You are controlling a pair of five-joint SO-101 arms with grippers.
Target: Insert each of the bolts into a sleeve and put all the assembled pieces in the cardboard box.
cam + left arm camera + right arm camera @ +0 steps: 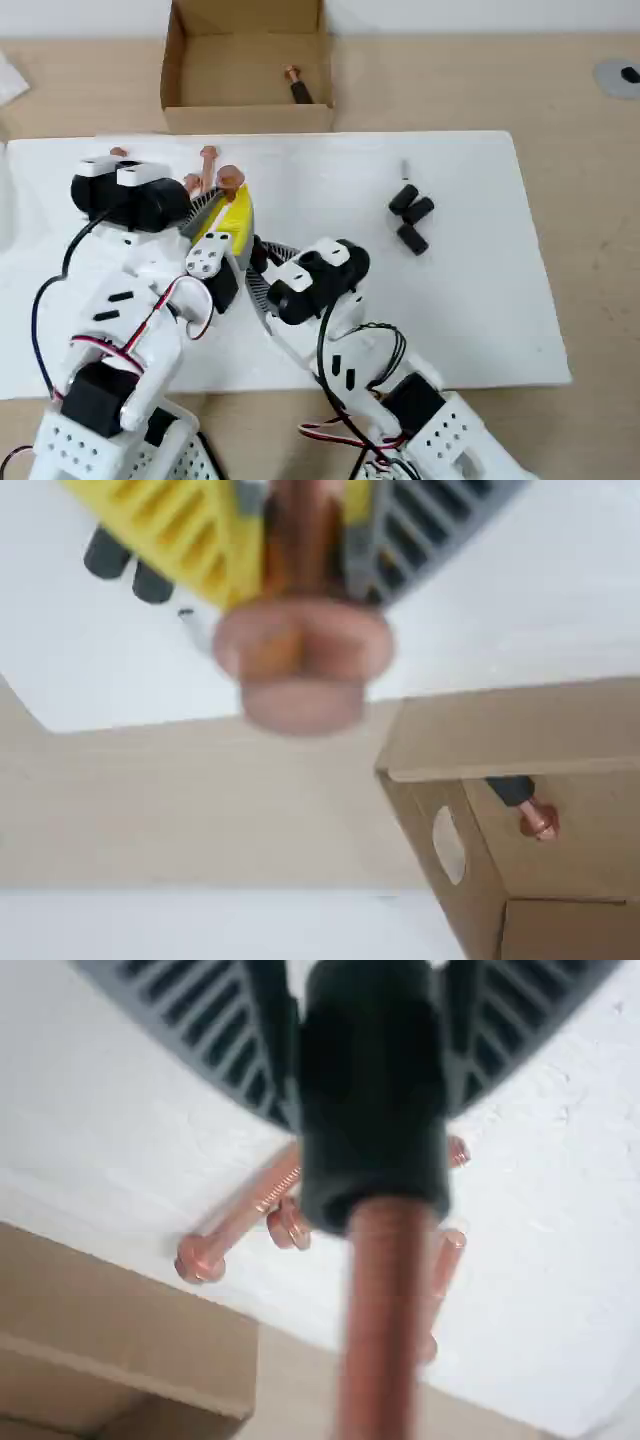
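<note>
1. Left hand (305, 550): the yellow and grey fingers are closed on a copper bolt (300, 660), gripped by the shank with the head standing out of the hand. In the high view this hand lies over the white sheet (450, 320), at about 6 o'clock from the cardboard box (245, 118).

2. Right hand (372, 1080): the fingers are clamped on a black sleeve (372, 1130). A copper shank runs into the sleeve's open end. In the high view this hand sits just beside the left hand, at its 5 o'clock.

3. Loose bolts (207, 157): a small group lies on the sheet at 11 o'clock from the left hand, close to the box's front wall.

4. Loose sleeves (411, 216): three lie clustered on the sheet, well apart from both hands, at 3 o'clock.

5. Cardboard box: stands on the desk (580, 200) at 12 o'clock, touching the sheet's far edge. One assembled piece (297, 86) lies inside, toward the box's 3 o'clock side.
</note>
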